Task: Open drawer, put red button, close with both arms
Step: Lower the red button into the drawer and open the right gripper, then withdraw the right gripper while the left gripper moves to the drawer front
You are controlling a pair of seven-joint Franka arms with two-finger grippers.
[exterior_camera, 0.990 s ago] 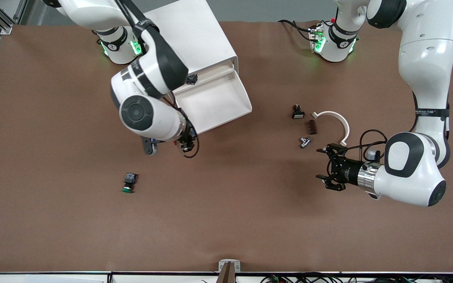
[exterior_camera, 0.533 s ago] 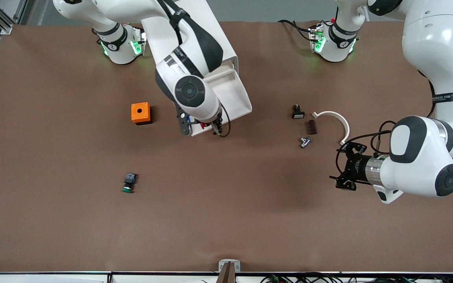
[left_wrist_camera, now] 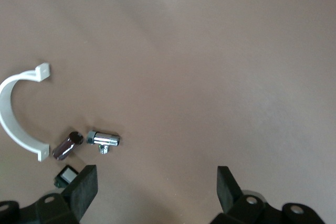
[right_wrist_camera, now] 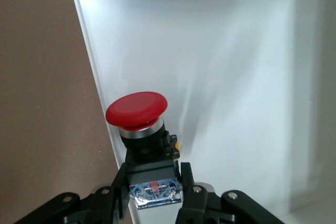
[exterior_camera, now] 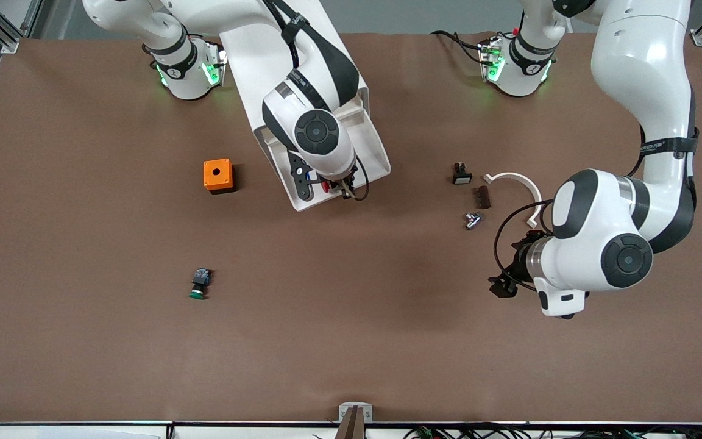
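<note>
The white drawer [exterior_camera: 376, 152] stands pulled out of the tall white cabinet [exterior_camera: 278, 42]. My right gripper [exterior_camera: 334, 188] is shut on the black-and-blue body of the red button [right_wrist_camera: 137, 109] and holds it cap forward over the drawer's outer edge. In the right wrist view the button hangs over the rim, with the bare drawer floor [right_wrist_camera: 236, 77] beside it. The red cap shows small in the front view [exterior_camera: 326, 186]. My left gripper [exterior_camera: 503, 283] is open and empty, high over the table; its fingers [left_wrist_camera: 84, 187] stand wide apart.
An orange box with a hole [exterior_camera: 217, 175] sits beside the drawer toward the right arm's end. A green-capped button [exterior_camera: 200, 284] lies nearer the front camera. A white curved clip [exterior_camera: 524, 186], brown part [exterior_camera: 483, 197], chrome part [exterior_camera: 471, 220] and black part [exterior_camera: 461, 174] lie near the left gripper.
My right arm has swung from beside the orange box to over the open drawer, carrying the red button. My left arm has turned, its gripper still high over the table.
</note>
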